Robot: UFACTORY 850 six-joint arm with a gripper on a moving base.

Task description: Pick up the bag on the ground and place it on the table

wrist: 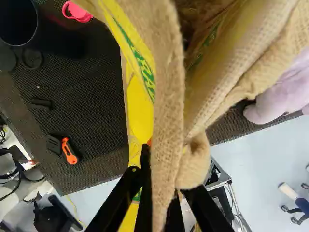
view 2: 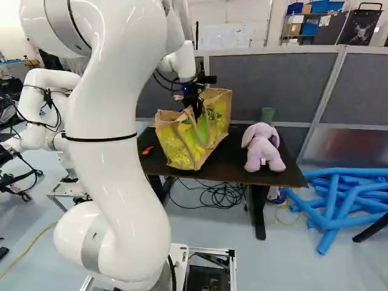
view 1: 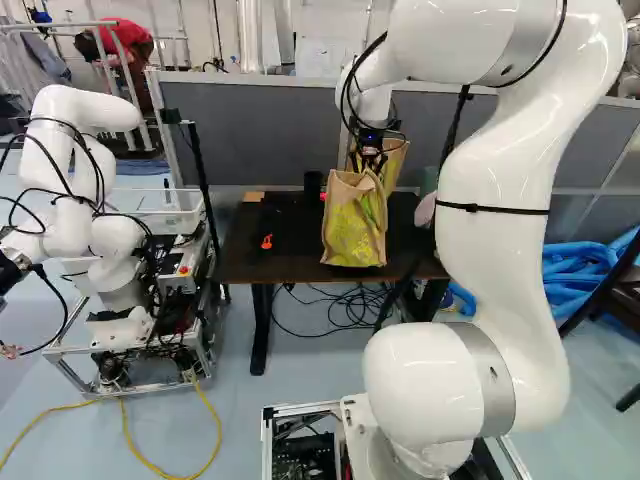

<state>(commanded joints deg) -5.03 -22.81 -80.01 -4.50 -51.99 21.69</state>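
Note:
In the right base view my gripper [view 2: 193, 102] is at the top of the yellow and tan bag [view 2: 185, 140], by its handles. The bag stands tilted at the dark table [view 2: 267, 176], its lower corner near the front edge; whether its base rests on the top I cannot tell. In the left base view the bag [view 1: 353, 225] shows end-on, left of my arm. Seen from the wrist, the gripper [wrist: 165, 200] is shut on the bag's tan handle [wrist: 166, 96], whose cloth partly hides the fingertips.
A purple plush toy [view 2: 263, 148] and a green cup [view 2: 268, 114] are on the table beside the bag. An orange cutter [wrist: 69, 151] and a black cup [wrist: 24, 24] lie on its other side. Another robot [view 1: 85, 210] stands left; blue tubes [view 2: 339, 200] are on the floor.

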